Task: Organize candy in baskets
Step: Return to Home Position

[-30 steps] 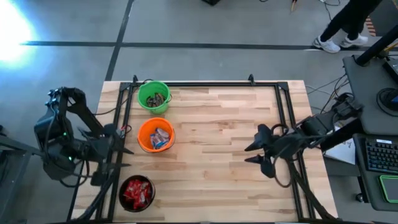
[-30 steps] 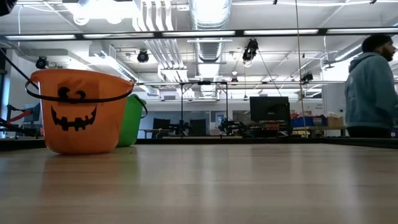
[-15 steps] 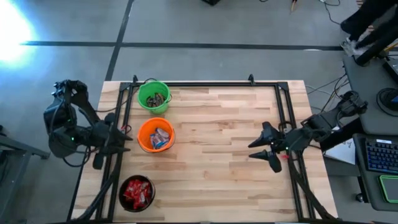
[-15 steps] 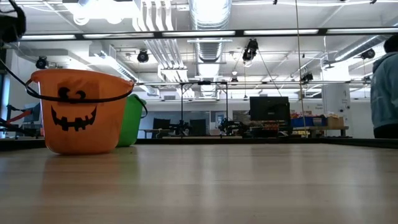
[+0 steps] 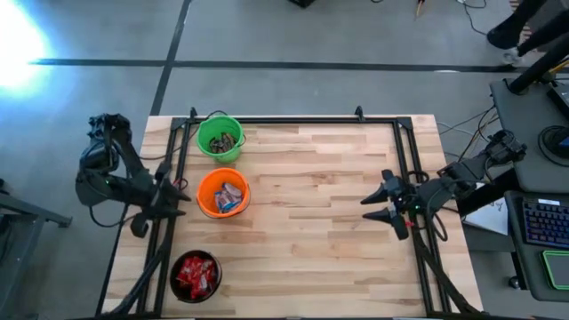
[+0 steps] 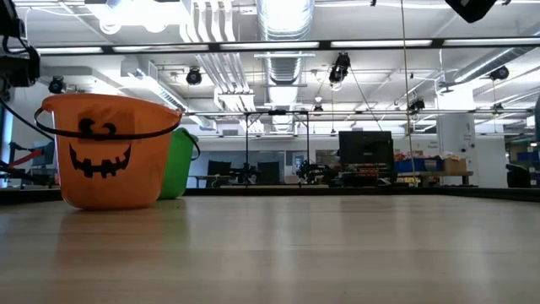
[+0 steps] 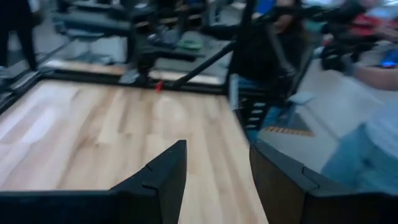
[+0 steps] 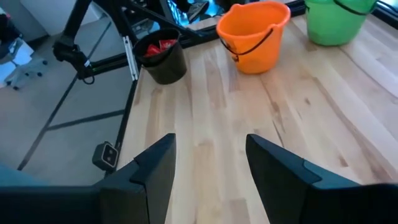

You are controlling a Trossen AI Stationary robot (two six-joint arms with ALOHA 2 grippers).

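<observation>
The left gripper (image 5: 173,197) hangs over the left edge of the table (image 5: 311,231), level with the orange bucket (image 5: 202,194) but clear of it. Its fingers stand apart with nothing between them. Three buckets stand in a line down the table's left side. The green bucket (image 5: 201,140) is at the far corner and holds brown sweets (image 5: 223,140). The orange one is in the middle and holds blue-and-white sweets (image 5: 228,196). The black bucket (image 5: 196,254) is at the near corner and is full of red sweets (image 5: 194,276). No sweets lie loose on the wood. The right gripper (image 5: 375,206) sits above the right side of the table, well apart from the buckets, its fingers spread and empty.
</observation>
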